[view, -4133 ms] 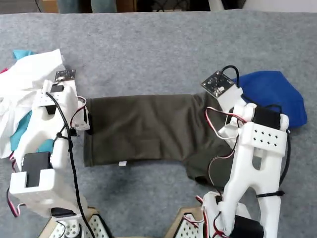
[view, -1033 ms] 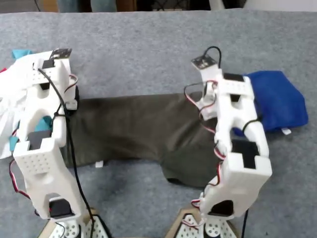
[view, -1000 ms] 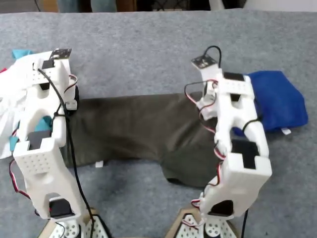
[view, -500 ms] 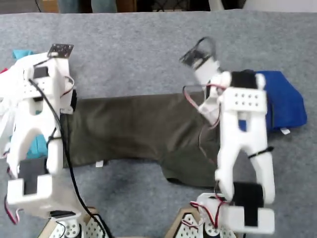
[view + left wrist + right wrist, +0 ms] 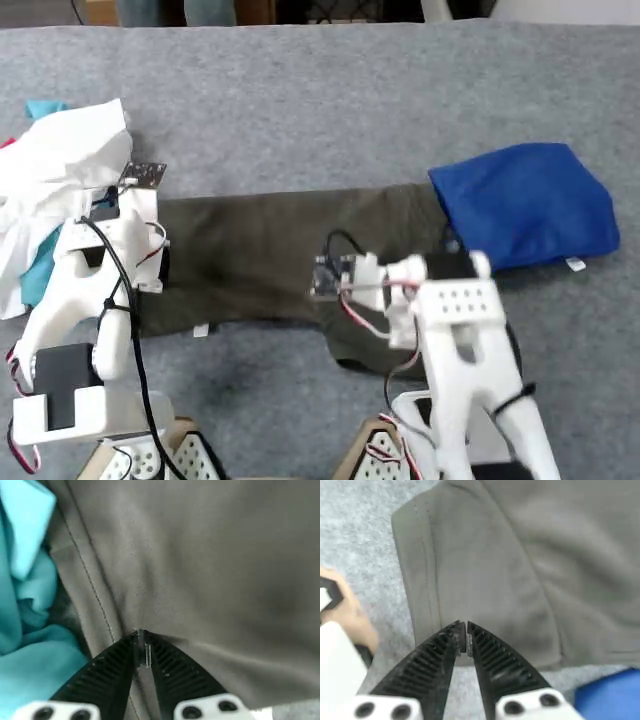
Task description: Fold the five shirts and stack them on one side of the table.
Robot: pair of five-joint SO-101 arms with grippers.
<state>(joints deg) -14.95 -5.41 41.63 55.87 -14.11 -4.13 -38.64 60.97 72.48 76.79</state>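
Folding of the dark olive cotton shirt (image 5: 260,250) seems in hand: left fingers (image 5: 112,667) clamped on its edge, right fingers (image 5: 437,662) together and empty over it, needing next a grip

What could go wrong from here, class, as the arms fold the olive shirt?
1. The left hand pinches the olive-green fabric shirt right beside the teal cloth; it might snag that too.
2. The folded blue shirt lies against the olive shirt's end; pulling may disturb it.
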